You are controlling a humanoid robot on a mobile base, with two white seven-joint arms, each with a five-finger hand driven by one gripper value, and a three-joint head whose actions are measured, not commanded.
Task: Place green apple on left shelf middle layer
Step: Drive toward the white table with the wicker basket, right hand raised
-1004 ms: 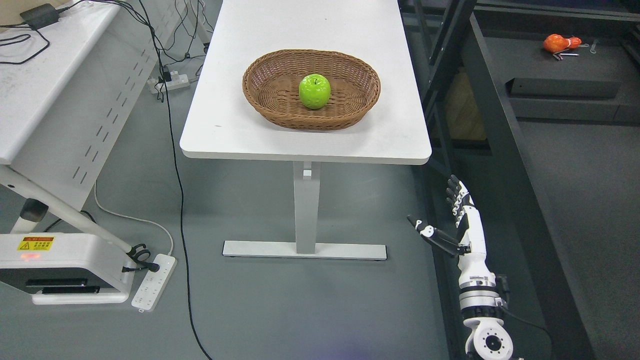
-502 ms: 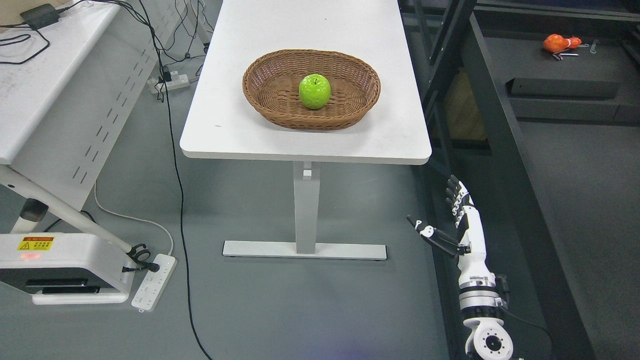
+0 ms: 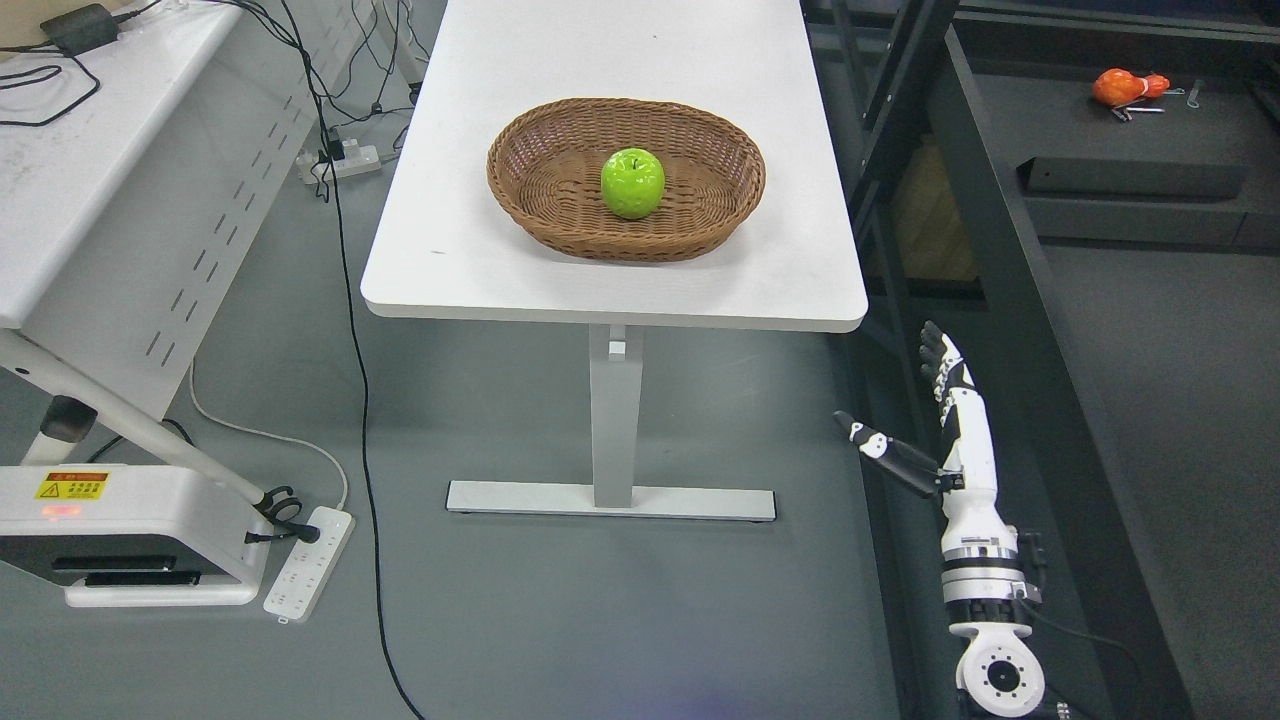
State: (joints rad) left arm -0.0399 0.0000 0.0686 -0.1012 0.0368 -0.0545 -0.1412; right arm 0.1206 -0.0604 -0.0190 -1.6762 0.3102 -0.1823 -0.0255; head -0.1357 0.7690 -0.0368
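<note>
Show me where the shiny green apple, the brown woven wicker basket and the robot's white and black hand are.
shiny green apple (image 3: 632,183), head view, middle of its front skin.
brown woven wicker basket (image 3: 540,215), head view, its front left rim.
white and black right hand (image 3: 955,425), head view, middle of the hand, fingers spread.

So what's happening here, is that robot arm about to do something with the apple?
Nothing is being handled yet. The shiny green apple sits in the brown oval wicker basket on the white table. The robot's right hand hangs below and to the right of the table's near edge, fingers spread and holding nothing, well short of the fruit. No left arm shows. The apple has yet to be picked up for shelving.
</note>
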